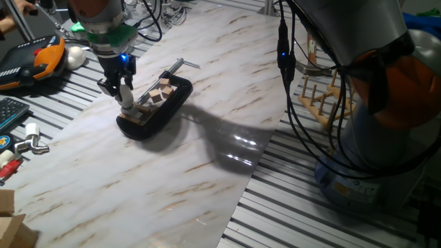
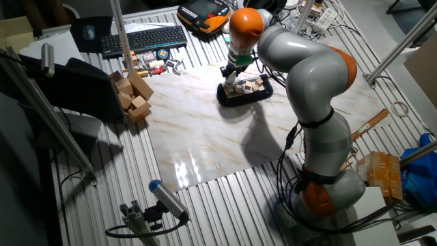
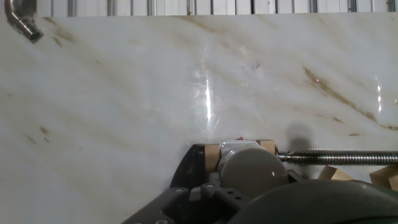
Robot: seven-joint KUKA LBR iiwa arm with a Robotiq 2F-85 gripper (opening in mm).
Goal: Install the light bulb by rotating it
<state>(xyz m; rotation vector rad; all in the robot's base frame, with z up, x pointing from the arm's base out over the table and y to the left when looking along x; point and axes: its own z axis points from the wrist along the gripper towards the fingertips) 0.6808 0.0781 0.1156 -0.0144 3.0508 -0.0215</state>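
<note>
The light bulb (image 3: 251,172), a frosted white globe with a short grey screw base (image 3: 239,148), fills the bottom centre of the hand view. Its base points into a gap between small wooden blocks (image 3: 268,147). The blocks sit in a black clamp tray (image 1: 167,110) on the marble board. My gripper (image 1: 125,98) stands upright over the left end of the tray (image 2: 246,96) and is shut on the bulb (image 1: 127,105). My gripper (image 2: 233,77) is also seen from behind. A threaded rod (image 3: 336,157) runs to the right of the bulb.
A white egg-shaped ball (image 1: 76,56) and an orange pendant (image 1: 41,58) lie at the back left. A metal tap rests off the board's left edge. A wooden rack (image 1: 324,96) stands at the right. Cardboard boxes (image 2: 133,96) and a keyboard (image 2: 143,39) lie beyond the board.
</note>
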